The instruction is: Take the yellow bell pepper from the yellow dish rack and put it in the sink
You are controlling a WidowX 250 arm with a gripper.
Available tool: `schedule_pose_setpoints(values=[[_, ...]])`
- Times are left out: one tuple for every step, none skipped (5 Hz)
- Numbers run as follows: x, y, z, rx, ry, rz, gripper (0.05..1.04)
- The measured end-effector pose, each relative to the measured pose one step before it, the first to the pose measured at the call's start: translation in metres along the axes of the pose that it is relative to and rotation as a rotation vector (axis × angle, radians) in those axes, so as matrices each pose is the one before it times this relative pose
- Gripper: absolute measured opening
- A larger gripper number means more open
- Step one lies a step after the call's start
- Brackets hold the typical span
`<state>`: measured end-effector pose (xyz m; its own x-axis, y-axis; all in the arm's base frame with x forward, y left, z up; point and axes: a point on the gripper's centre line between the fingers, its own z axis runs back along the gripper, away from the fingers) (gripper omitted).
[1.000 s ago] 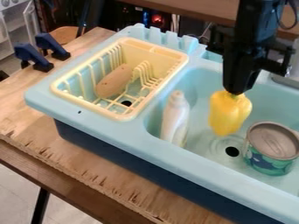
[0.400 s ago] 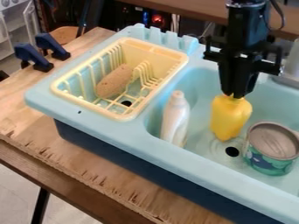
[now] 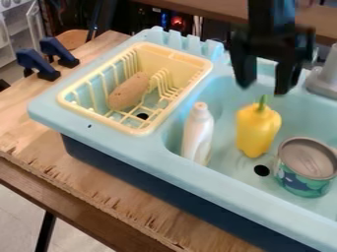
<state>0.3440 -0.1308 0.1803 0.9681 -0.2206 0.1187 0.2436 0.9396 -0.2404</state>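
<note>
My claw [image 3: 264, 83], fingers spread wide and holding nothing, hangs above a yellow pepper [image 3: 257, 129] that stands stem-up in the light blue sink [image 3: 222, 173], between a white bottle [image 3: 198, 134] and a green can [image 3: 306, 167]. I judge the step in hand to be the release, with the pepper set down in the basin. The next move calls for lifting me straight up, clear of the stem [image 3: 262, 103] and faucet [image 3: 323, 74].
</note>
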Motion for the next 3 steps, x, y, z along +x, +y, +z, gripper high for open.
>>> schedule_pose_setpoints(values=[[-0.00673,-0.00459,0.03387,0.0408,-0.0786,-0.0070,1.008],[-0.00889,0.00905,0.01838,0.1117,-0.0103,0.0322,1.005],[-0.00649,0.01454,0.00949,0.1387,-0.0392,0.0947,1.003]])
